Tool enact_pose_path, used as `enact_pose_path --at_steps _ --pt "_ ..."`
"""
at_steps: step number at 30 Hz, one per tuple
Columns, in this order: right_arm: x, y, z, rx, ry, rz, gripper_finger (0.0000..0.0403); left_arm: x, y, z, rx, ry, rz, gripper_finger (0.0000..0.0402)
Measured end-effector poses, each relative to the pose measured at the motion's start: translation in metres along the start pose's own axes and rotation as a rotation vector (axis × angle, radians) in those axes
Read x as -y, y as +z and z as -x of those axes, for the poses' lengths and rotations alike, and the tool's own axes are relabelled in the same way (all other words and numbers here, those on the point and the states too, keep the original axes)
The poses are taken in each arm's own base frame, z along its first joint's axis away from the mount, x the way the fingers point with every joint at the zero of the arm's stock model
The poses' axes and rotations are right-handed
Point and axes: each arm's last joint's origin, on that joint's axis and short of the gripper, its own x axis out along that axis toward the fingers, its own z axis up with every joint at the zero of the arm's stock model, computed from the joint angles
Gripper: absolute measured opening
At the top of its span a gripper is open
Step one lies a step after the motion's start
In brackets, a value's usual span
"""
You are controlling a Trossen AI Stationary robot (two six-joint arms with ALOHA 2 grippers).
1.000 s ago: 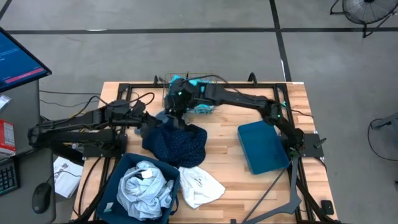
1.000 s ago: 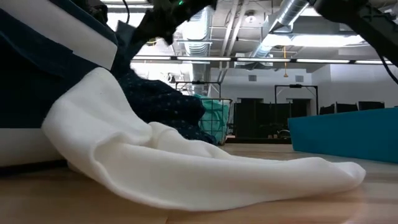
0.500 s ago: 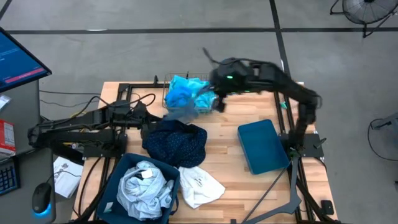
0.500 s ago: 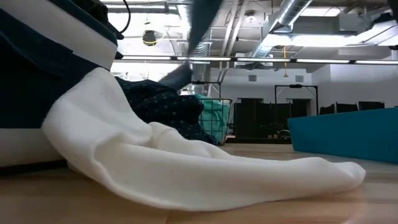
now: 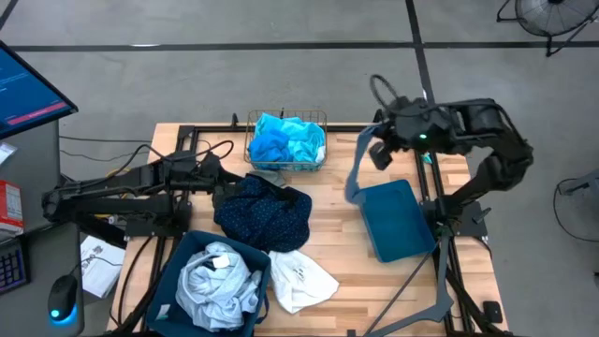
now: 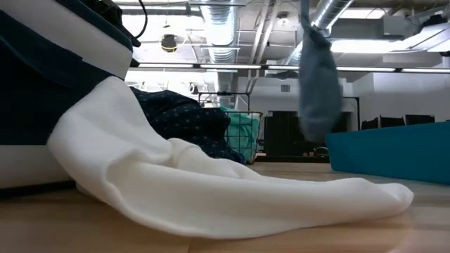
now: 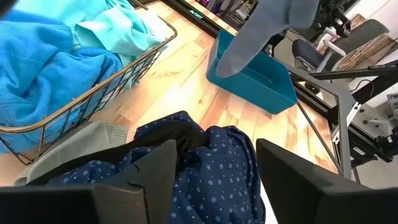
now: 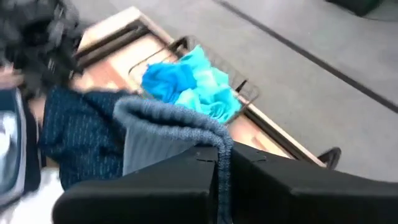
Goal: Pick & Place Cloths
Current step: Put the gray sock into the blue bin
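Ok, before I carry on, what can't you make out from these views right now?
- Inside of the right teal bin: low view shows only its wall; the hanging grey cloth covers a corner in the high view.
- Garments beneath the navy dotted cloth: buried.
- Right gripper tips: hidden by grey fabric, right wrist view.

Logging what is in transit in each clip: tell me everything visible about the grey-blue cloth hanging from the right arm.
The grey-blue knitted cloth is a soft, ribbed-looking fabric, pinched at its top by the right claw, whose fingers are shut on it. It hangs limp in a long narrow drape, clear of the wooden table, at the far left corner of the dark teal plastic bin. Nothing but the claw appears to touch it. The low view shows it dangling free.
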Motion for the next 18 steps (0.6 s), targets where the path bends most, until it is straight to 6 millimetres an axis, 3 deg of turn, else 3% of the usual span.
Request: enact_pose_path --at_steps 3,10,14,18 --pt "0.01 -0.013 0.01 0.01 -0.018 -0.055 0.0 0.0 0.0 0.0 0.0 0.0 0.0 0.0199" --pt "0.032 -0.054 0.01 -0.058 -0.04 -0.192 0.0 0.0 0.0 0.0 -0.001 0.0 0.017 0.0198" --pt "0.044 -0.08 0.013 -0.135 0.01 -0.275 0.0 0.0 0.0 0.0 -0.001 0.0 0.018 0.0196" --pt "0.049 -0.094 0.027 -0.188 0.126 -0.353 0.0 0.0 0.0 0.0 0.0 0.0 0.018 0.0195"
